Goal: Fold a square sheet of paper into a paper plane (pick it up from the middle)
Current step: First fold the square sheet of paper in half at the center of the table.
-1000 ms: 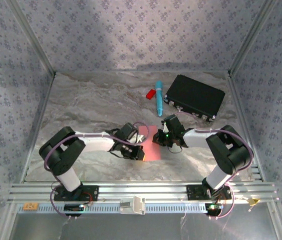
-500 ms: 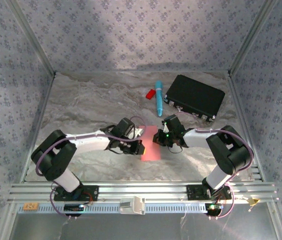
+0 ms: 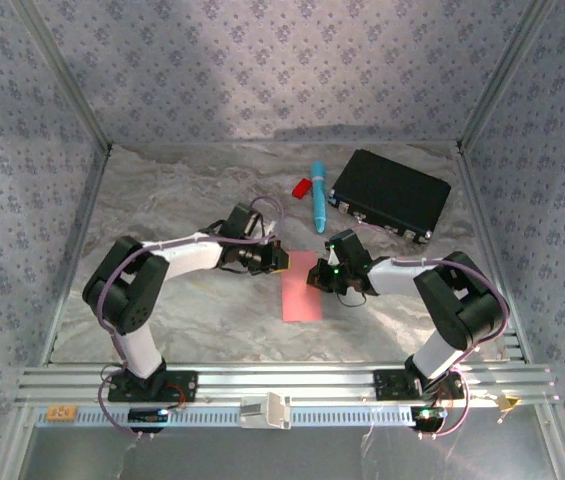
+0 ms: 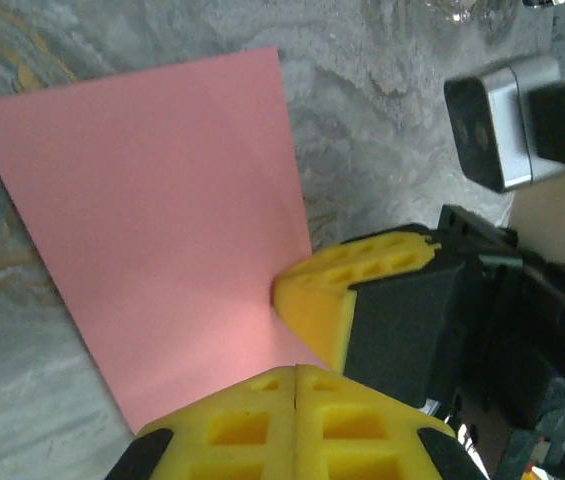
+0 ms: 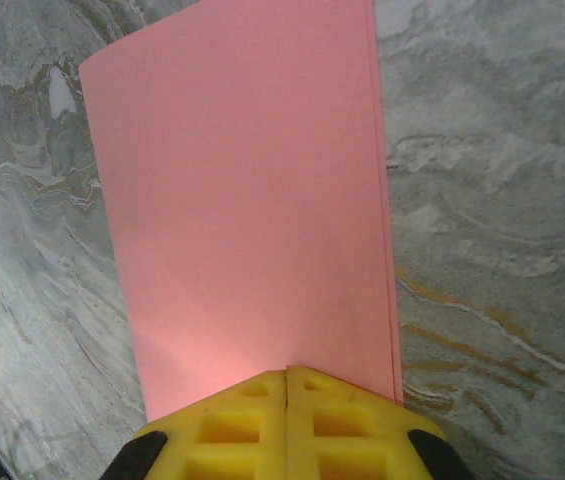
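Observation:
The square sheet of paper is pink and lies flat on the marble tabletop, folded over into a narrow two-layer rectangle. A paper plane is out of view. My left gripper is shut, its yellow tips held just above the sheet's far left corner. My right gripper is shut too, its tips resting on the sheet's far end near the right edge. The right gripper's yellow finger sits close beside the left one, touching the paper. Neither gripper has paper between its jaws.
A blue pen and a small red plastic piece lie beyond the paper. A black case sits at the back right. Patterned walls enclose the table on three sides, with the aluminium rail at the near edge.
My left gripper has lifted and moved along the sheet's left side from its near part to its far corner, staying shut. The right gripper and the paper have barely moved.

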Tool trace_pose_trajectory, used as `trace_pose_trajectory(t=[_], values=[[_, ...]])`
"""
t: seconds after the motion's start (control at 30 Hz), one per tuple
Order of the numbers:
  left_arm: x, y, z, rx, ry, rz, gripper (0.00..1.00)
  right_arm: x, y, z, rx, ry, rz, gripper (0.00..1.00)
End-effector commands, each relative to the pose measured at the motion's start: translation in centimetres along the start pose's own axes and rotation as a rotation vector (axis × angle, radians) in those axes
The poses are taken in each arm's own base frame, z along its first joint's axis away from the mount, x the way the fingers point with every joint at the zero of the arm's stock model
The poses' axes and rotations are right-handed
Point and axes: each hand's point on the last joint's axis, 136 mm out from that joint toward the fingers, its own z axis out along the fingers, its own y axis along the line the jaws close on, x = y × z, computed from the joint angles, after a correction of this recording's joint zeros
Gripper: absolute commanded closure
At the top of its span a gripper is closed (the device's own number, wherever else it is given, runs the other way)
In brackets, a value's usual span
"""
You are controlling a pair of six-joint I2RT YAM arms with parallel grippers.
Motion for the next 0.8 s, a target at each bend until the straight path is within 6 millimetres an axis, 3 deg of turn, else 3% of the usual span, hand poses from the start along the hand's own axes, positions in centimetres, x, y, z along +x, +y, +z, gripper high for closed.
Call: trace_pose_trajectory(t=[0.0,0.27,0.53,0.6,0.67,0.77], values=[[0.1,0.5,0.8,-0.001,0.047,-0.024,1.00,3.5,-6.4,0.0,0.227,0.092,0.075,1.00],[-1.7,1.9,2.4,-0.018,0.052,-0.039,1.00,3.3,-5.8,0.0,0.203,0.094,0.055,1.00],[-4.6,3.2,2.8,-0.024,0.029,-0.057,1.00,2.4,-2.6,-0.6,0.091,0.069,-0.034,0.96],[-4.6,3.9,3.2,-0.032,0.039,-0.070,1.00,1.5,0.4,-1.4,-0.046,0.029,-0.054,0.92],[-4.4,4.2,3.5,-0.036,0.048,-0.081,1.00,0.6,2.2,-2.8,-0.095,-0.016,-0.072,0.87],[-4.3,4.3,3.5,-0.034,0.042,-0.084,1.00,0.3,2.3,-4.9,-0.041,-0.052,-0.090,0.77]])
